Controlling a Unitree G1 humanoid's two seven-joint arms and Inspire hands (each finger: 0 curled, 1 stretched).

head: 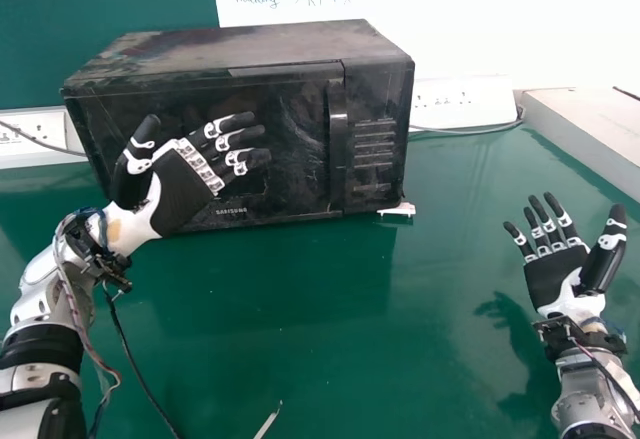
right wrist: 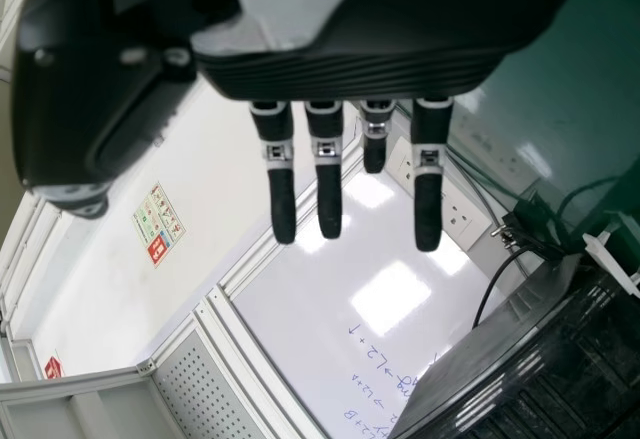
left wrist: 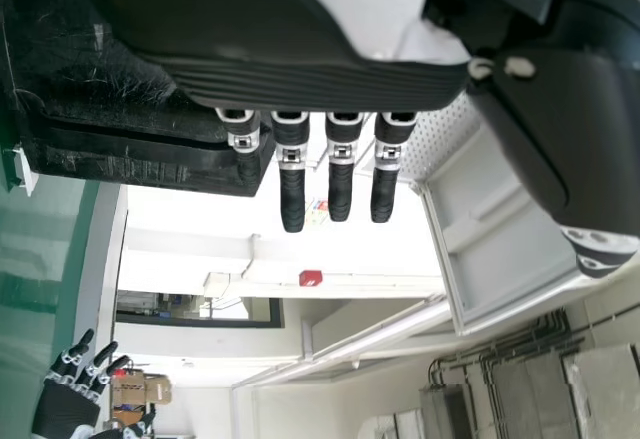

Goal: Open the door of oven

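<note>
A black microwave-type oven (head: pixel 290 149) stands at the back of the green table, its door shut, with an upright handle (head: pixel 338 139) right of the door's middle. My left hand (head: pixel 185 184) is in front of the door's left part, fingers straight and pointing toward the handle, thumb up; it holds nothing. The left wrist view shows this left hand (left wrist: pixel 300 74) with straight fingers near the oven (left wrist: pixel 120 109). To the right, well apart from the oven, my right hand (head: pixel 560 274) is palm up with fingers extended; in the right wrist view the right hand (right wrist: pixel 350 69) has straight fingers too, the oven (right wrist: pixel 530 359) beyond.
Socket strips (head: pixel 460 102) sit behind the oven on both sides, with a grey cable. A pale box-like ledge (head: pixel 590 129) runs along the right back. A small white piece (head: pixel 398 210) is at the oven's front right foot. A thin pale strip (head: pixel 268 421) lies at the table's near edge.
</note>
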